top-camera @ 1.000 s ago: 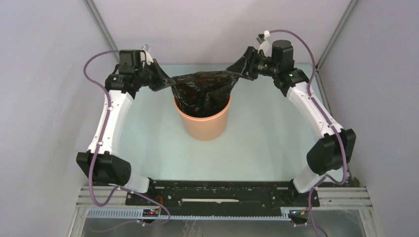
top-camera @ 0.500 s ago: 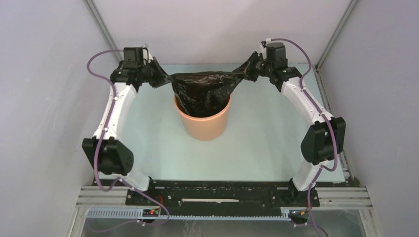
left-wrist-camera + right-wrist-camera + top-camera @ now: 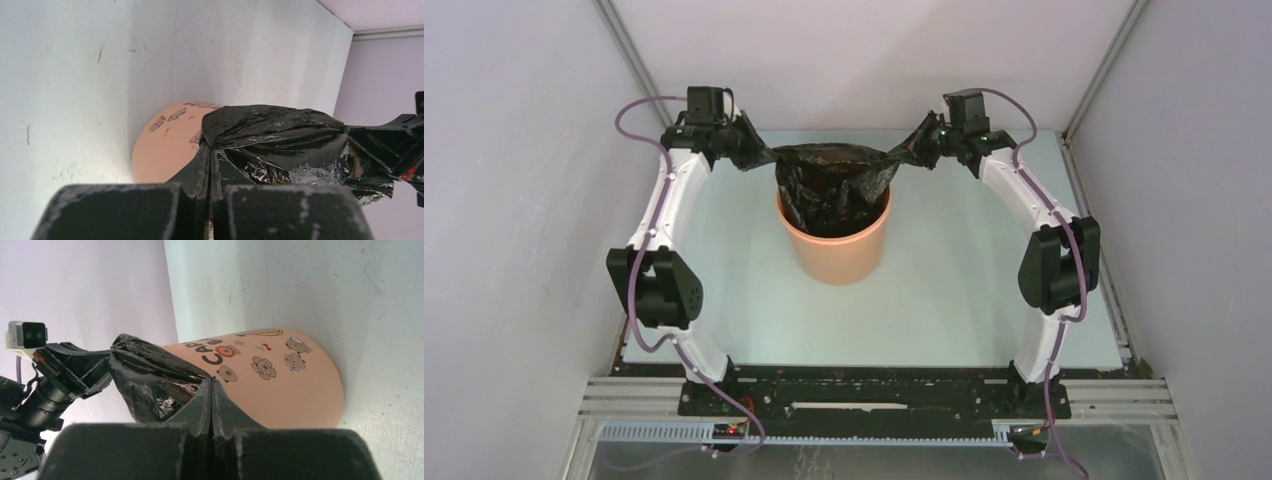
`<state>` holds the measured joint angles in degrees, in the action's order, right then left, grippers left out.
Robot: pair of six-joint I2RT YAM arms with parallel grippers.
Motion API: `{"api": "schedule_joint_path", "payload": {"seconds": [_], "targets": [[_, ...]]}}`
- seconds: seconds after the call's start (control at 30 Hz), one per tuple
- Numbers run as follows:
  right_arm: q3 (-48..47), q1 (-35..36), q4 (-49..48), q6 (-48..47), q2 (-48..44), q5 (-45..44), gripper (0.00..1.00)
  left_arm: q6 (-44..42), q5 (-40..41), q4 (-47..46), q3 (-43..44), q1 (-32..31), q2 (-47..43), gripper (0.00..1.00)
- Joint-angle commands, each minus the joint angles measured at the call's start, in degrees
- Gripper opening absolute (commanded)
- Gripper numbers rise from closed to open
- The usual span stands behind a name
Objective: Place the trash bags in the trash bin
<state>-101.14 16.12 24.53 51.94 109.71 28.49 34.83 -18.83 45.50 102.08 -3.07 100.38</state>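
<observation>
I hold black trash bag stretched above orange trash bin. Left end effector and right end effector are clamped shut on bag corners. Bag belly sags inside bin mouth. I judge roughly halfway: lowering and release left.

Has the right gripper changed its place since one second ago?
Yes. The right gripper, shut on the trash bag, has shifted slightly left, away from the right corner post, toward the bin.

Right tool clamped on black bag; bag at orange bin mouth; cartoon decals.
</observation>
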Motion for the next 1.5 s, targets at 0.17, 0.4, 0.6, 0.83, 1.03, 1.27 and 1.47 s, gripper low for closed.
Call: {"api": "schedule_joint_path", "payload": {"seconds": [0.17, 0.4, 0.6, 0.83, 1.03, 1.27, 1.47], "targets": [[-1.50, -0.54, 3.69, -1.49, 1.15, -0.79, 0.00, -1.73, 0.97, 7.09, 5.16, 0.72, 4.24, 0.00], [0.84, -0.78, 5.44, -6.83, -1.33, 1.86, 0.00, -4.56, 2.39, 8.13, -1.23, 1.23, -0.82, 0.03], [-3.36, -0.89, 16.84, -16.05, -1.40, 5.85, 0.21, -2.19, -4.50, 4.13, -10.77, 1.13, -6.63, 0.09], [0.28, -6.38, 19.97, -14.47, -9.69, 10.55, 0.64, 5.21, -10.90, -5.65, -25.46, -1.67, -16.24, 0.18], [3.74, -14.84, 24.12, -17.80, -19.00, 9.23, 0.77, 10.26, -10.76, -11.70, -31.60, -8.89, -21.99, 0.25], [11.27, -8.69, 20.23, -12.95, -32.28, -0.12, 0.83, 12.46, -6.78, -14.01, -40.69, -14.68, -29.50, 0.48], [21.28, 6.77, 6.39, -5.33, -39.89, -13.77, 0.85, 7.77, -5.71, -7.88, -43.56, -14.62, -34.61, 0.68]]}}
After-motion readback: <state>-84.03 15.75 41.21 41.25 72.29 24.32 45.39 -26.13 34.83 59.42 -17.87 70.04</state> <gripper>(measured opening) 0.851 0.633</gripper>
